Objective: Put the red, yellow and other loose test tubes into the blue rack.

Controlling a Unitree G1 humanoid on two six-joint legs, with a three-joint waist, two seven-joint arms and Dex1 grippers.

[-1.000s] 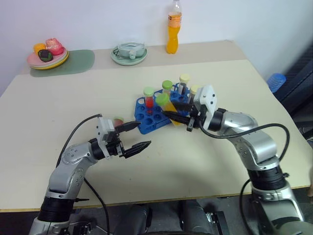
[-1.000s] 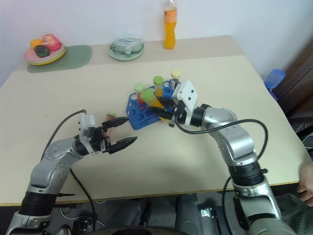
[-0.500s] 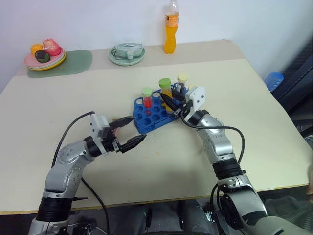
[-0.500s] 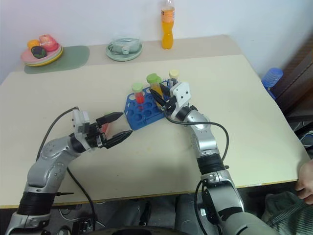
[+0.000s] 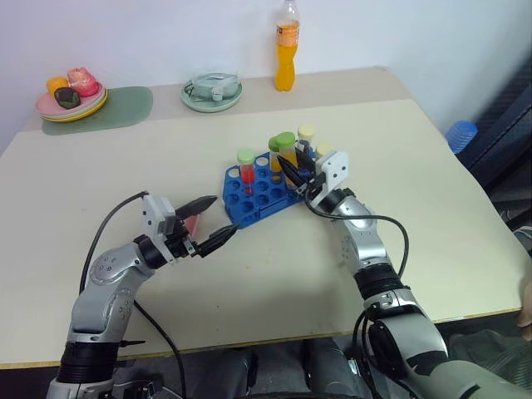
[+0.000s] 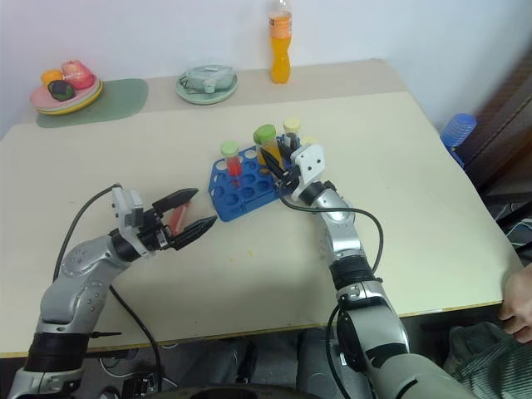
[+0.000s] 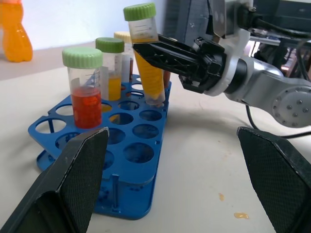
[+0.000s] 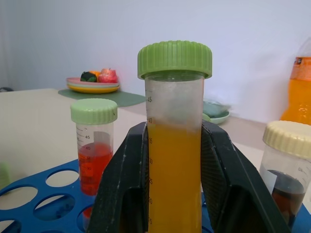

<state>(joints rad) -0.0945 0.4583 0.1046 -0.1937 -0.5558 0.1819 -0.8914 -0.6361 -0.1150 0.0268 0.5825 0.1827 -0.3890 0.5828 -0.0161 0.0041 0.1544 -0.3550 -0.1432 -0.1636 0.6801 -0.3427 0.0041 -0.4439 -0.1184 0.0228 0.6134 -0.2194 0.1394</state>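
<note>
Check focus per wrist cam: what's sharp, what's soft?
Right wrist view: yellow tube sharp, plate and bottle behind soft. Left wrist view: rack and right gripper sharp, own fingers soft.

orange bottle [image 5: 287, 57], fruit plate [image 5: 70, 101], green bowl [image 5: 211, 90]
</note>
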